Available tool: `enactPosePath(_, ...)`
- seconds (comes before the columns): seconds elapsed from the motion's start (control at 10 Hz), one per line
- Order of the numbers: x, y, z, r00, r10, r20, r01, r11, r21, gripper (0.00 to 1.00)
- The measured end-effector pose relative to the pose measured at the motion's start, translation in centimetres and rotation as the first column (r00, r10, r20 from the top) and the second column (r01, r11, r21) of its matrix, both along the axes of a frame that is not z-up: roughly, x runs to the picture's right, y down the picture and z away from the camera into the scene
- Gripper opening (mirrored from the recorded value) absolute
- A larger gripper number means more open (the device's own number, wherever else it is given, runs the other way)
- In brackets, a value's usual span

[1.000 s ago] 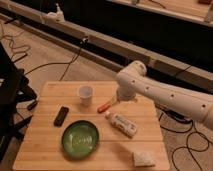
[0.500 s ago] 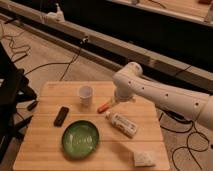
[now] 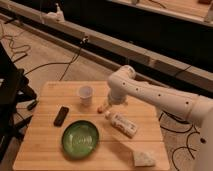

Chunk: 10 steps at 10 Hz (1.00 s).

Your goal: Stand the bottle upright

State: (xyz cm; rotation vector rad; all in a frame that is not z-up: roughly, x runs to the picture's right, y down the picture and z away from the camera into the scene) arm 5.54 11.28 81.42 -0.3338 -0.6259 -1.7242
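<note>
The white bottle [image 3: 121,124] lies on its side on the wooden table [image 3: 45,137], right of centre, with its narrow cap pointing up-left. My white arm reaches in from the right, and the gripper [image 3: 111,101] hangs well above the table beyond the bottle's cap end. A small orange carrot-like piece [image 3: 102,107] lies right below the gripper, by the bottle's cap.
A short white paper cup [image 3: 86,94] stands left of the gripper. A green bowl [image 3: 80,138] sits at the front centre. A black rectangular object [image 3: 61,115] lies at the left. A crumpled white piece [image 3: 144,158] lies at the front right corner.
The arm has shifted slightly left and down, bringing the gripper closer to the table near the bottle's cap end. The bottle has not moved.
</note>
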Motion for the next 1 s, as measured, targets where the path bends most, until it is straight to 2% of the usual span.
enactPosePath(0.3, -2.4, 1.4, 0.3, 0.995, -0.061, 0.085, 0.064, 0.9976, -0.026, 0.8)
enactPosePath(0.7, -3.9, 3.4, 1.3, 0.969, -0.133, 0.207, 0.148, 0.9872, -0.059, 0.8)
enactPosePath(1.0, -2.8, 3.9, 2.6, 0.962, -0.162, 0.22, 0.181, 0.9808, -0.072, 0.8)
